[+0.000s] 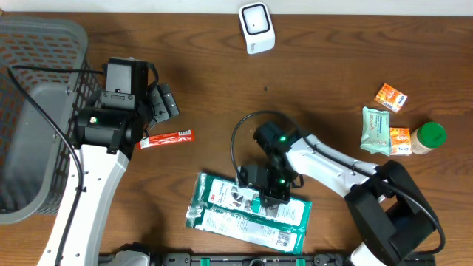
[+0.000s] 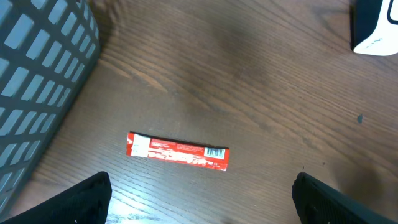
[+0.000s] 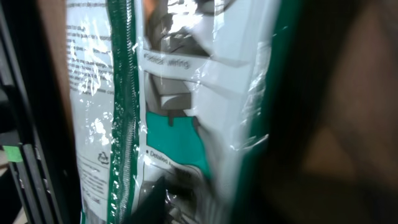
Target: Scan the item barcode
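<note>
Two arms overhead: your right gripper (image 1: 275, 193) sits on the green-white pouch (image 1: 247, 213) lying front-centre, finger state unreadable. Left wrist: left gripper (image 2: 202, 199) spread wide, holding nothing. Right wrist: crinkly film (likely light, floppy, slick), so pinch a sealed edge.

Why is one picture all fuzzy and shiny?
Right wrist view: the camera is right up against the green packet, so it looks blurred, with white glare spots on its wrinkled plastic. Left wrist view: the red packet is sharp. Overhead view: evenly lit and clear.
</note>
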Robot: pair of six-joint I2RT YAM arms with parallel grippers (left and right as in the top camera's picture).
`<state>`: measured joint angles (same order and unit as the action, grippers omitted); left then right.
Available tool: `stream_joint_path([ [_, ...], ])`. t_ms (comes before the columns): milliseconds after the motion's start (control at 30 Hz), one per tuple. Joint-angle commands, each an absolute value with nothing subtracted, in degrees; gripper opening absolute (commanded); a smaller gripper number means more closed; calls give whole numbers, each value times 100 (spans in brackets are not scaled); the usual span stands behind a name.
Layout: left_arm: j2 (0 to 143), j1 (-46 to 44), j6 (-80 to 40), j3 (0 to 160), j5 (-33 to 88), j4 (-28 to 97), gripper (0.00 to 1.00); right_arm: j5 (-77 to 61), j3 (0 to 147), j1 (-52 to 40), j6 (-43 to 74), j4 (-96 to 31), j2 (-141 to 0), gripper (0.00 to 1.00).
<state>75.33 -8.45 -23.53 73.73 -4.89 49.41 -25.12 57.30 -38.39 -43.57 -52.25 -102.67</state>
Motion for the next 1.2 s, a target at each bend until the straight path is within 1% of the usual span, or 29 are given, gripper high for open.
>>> stream_joint_path([
  [0,7522,-832,-2279,7448,-563,4939,93,-2707,5704,-3997,-4484,-5256,-10160,65],
  [100,7522,-832,-2279,7448,-563,4939,93,-2738,5881,-3970,-4480,-5439,-10158,70],
  [300,7522,-832,-2279,7448,-563,4939,93,-3033,6628,-3625,-4464,-6101,-10158,72],
  [333,7522,-832,-2279,7448,-563,4939,93,-3033,6718,-3548,-4466,-6136,-10158,72],
  [400,7522,-832,-2279,7448,-563,4939,93,-3094,6864,-3343,-4464,-6163,-10158,77],
  [467,7522,-832,-2279,7448,-563,4939,93,-3183,6882,-3199,-4466,-6147,-10160,79],
  [667,7522,-832,-2279,7448,-563,4939,93,-3341,6879,-2936,-4469,-6084,-10326,81],
  [900,7522,-832,-2279,7448,-563,4939,93,-3387,6879,-2934,-4558,-6104,-11013,81],
  [1000,7522,-832,-2279,7448,-563,4939,93,-3673,6879,-2934,-4875,-6246,-11340,80],
  [1100,7522,-832,-2279,7448,-563,4939,93,-4034,6879,-2934,-5242,-6484,-11592,76],
  [1167,7522,-832,-2279,7448,-563,4939,93,-4335,6879,-2936,-5406,-6661,-11723,72],
])
